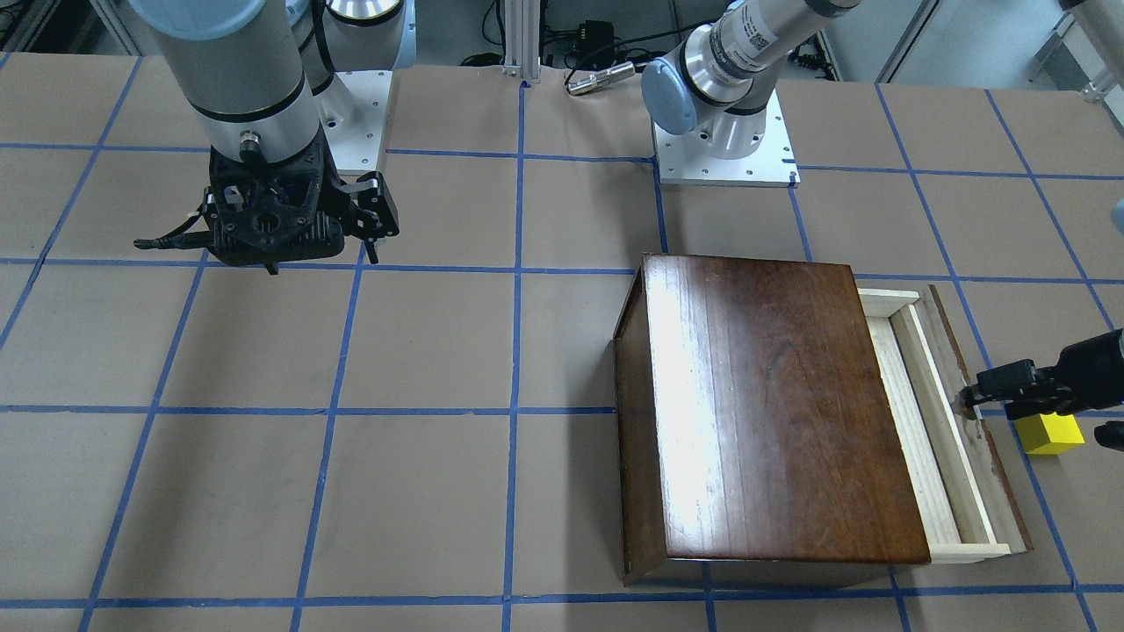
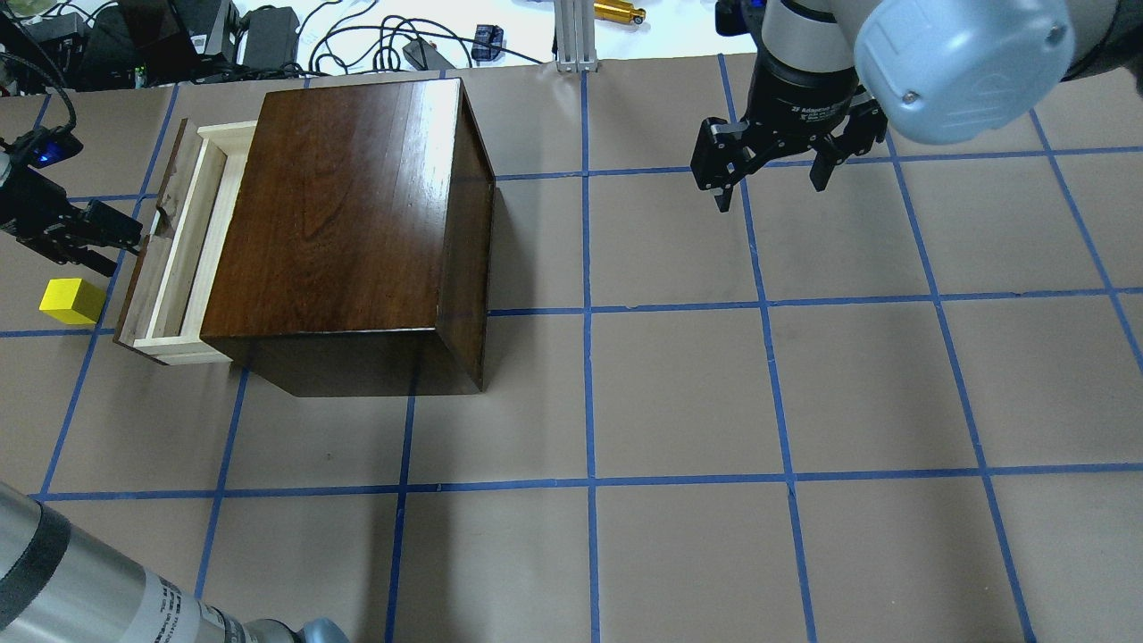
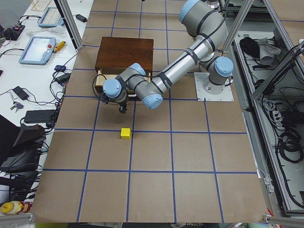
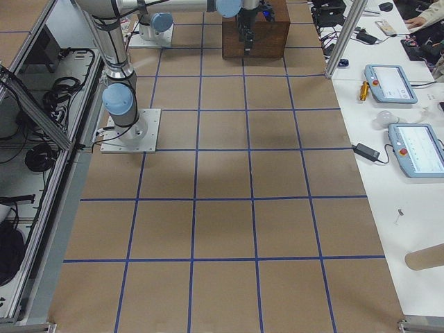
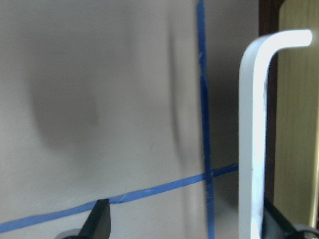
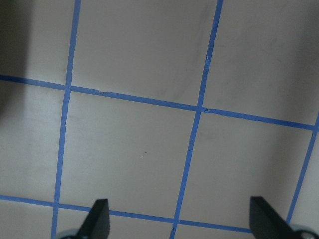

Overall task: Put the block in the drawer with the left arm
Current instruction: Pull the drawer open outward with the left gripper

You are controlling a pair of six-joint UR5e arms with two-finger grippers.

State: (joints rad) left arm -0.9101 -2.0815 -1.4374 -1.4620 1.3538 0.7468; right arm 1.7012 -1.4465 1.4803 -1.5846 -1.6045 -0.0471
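Note:
The small yellow block (image 2: 71, 300) lies on the table beside the drawer's dark front panel; it also shows in the front view (image 1: 1049, 433) and the left side view (image 3: 125, 133). The pale wood drawer (image 2: 192, 241) stands partly pulled out of the dark-brown box (image 2: 348, 223). My left gripper (image 2: 123, 250), with the blue light, is open at the drawer's front panel, just beyond the block. In the left wrist view a pale drawer handle (image 5: 254, 134) stands between its fingers, close to the right one. My right gripper (image 2: 772, 179) is open and empty, hanging above the table far from the box.
Brown table paper carries a blue tape grid (image 2: 589, 313). Cables and devices (image 2: 268, 40) lie beyond the far edge behind the box. The arms' base plates (image 1: 724, 162) sit on the robot's side. Tablets (image 4: 392, 83) rest on a side bench.

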